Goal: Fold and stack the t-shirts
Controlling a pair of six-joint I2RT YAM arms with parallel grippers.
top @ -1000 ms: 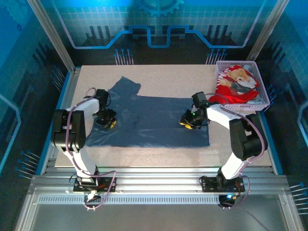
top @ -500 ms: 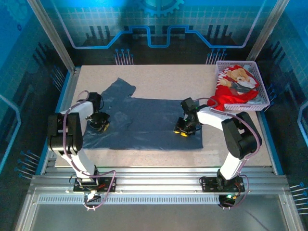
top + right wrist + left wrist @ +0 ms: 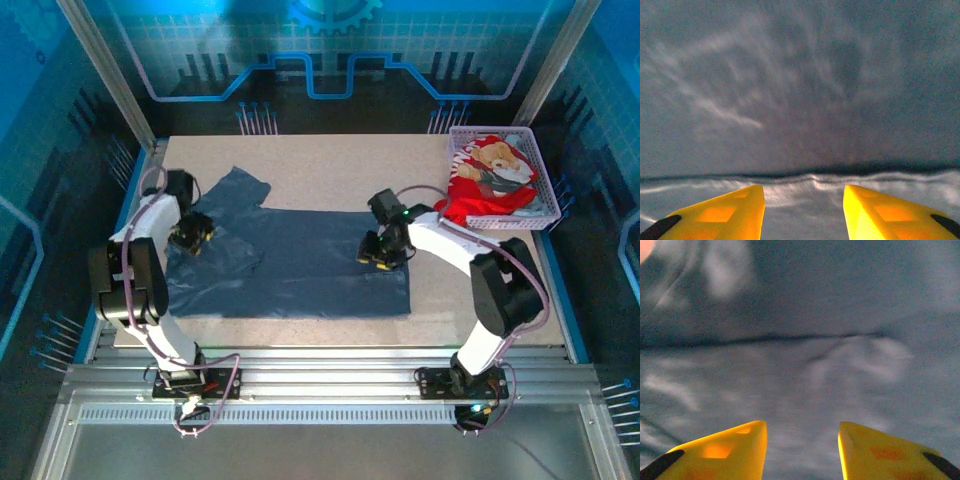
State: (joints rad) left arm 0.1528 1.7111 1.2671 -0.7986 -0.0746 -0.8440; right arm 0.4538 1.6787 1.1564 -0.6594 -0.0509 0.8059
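The slate-blue t-shirt (image 3: 300, 265) lies spread flat on the table, one sleeve (image 3: 240, 185) pointing to the far left. My left gripper (image 3: 190, 236) hovers over its left side, open; in the left wrist view the yellow fingers (image 3: 735, 450) stand apart above blue cloth (image 3: 805, 340), nothing between them (image 3: 801, 442). My right gripper (image 3: 378, 250) is over the shirt's right part, also open (image 3: 803, 202), with a hem edge (image 3: 805, 177) running across just beyond its fingertips (image 3: 875, 210). The red teddy-bear t-shirt (image 3: 490, 185) lies bunched in the basket.
The lilac mesh basket (image 3: 532, 148) stands at the table's far right corner, with red cloth spilling over its near-left rim. Bare speckled tabletop (image 3: 350, 165) stretches behind the blue shirt and to its right (image 3: 470, 290). A metal frame rail (image 3: 300, 385) runs along the near edge.
Both grippers moved left and the blue shirt slid left with them, its right edge pulling in. Both jaws opened wider, the left one letting go of the cloth.
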